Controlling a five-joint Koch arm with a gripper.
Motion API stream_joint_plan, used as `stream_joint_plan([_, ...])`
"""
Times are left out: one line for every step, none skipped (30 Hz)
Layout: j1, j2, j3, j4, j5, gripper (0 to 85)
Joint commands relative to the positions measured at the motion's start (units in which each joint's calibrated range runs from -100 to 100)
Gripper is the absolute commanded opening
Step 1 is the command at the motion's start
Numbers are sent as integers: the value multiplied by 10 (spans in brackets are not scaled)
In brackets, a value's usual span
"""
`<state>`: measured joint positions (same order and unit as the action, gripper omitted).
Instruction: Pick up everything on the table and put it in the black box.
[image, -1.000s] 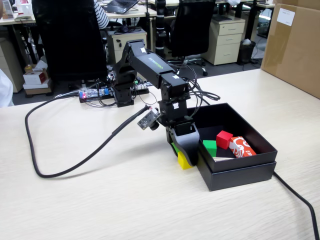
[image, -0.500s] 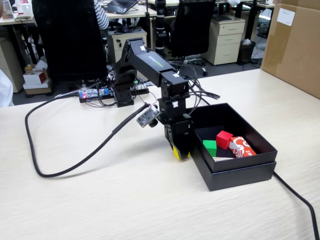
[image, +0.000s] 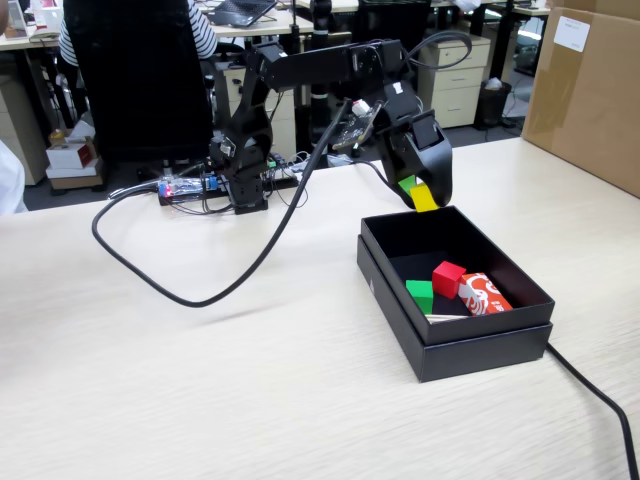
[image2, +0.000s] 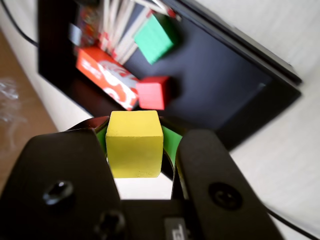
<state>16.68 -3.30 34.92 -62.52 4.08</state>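
My gripper (image: 421, 195) is shut on a yellow cube (image: 424, 197) and holds it in the air just above the far rim of the black box (image: 386, 283). In the wrist view the yellow cube (image2: 134, 142) sits between the green-padded jaws of the gripper (image2: 135, 145), with the black box (image2: 235, 75) below it. Inside the box lie a green cube (image: 420, 296), a red cube (image: 448, 279), a red and white packet (image: 484, 294) and some pale sticks (image: 445, 319). They also show in the wrist view: green cube (image2: 156, 37), red cube (image2: 153, 93), packet (image2: 107, 76).
A thick black cable (image: 190, 290) loops over the table to the left of the box. Another cable (image: 600, 400) runs off the box's near right corner. A large cardboard box (image: 590, 90) stands at the far right. The arm's base and electronics (image: 235, 175) sit at the far table edge.
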Motion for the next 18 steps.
stream_joint_plan([11, 83, 29, 4, 0, 11])
stream_joint_plan([11, 113, 19, 4, 1, 12])
stream_joint_plan([11, 118, 15, 4, 1, 12])
stream_joint_plan([11, 122, 11, 4, 1, 13])
stream_joint_plan([11, 123, 10, 4, 1, 13])
stream_joint_plan([11, 130, 6, 4, 1, 13])
stream_joint_plan([10, 133, 6, 4, 0, 13])
stream_joint_plan([10, 136, 5, 4, 0, 13])
stream_joint_plan([10, 139, 4, 4, 1, 13])
stream_joint_plan([10, 143, 0, 4, 1, 15])
stream_joint_plan([10, 145, -6, 4, 1, 57])
stream_joint_plan([10, 146, -19, 4, 1, 124])
stream_joint_plan([10, 147, -29, 4, 1, 138])
stream_joint_plan([10, 147, -37, 4, 1, 138])
stream_joint_plan([10, 147, -44, 4, 2, 140])
stream_joint_plan([10, 146, -73, 4, 3, 297])
stream_joint_plan([10, 146, -79, 4, 3, 335])
stream_joint_plan([10, 145, -84, 4, 3, 360])
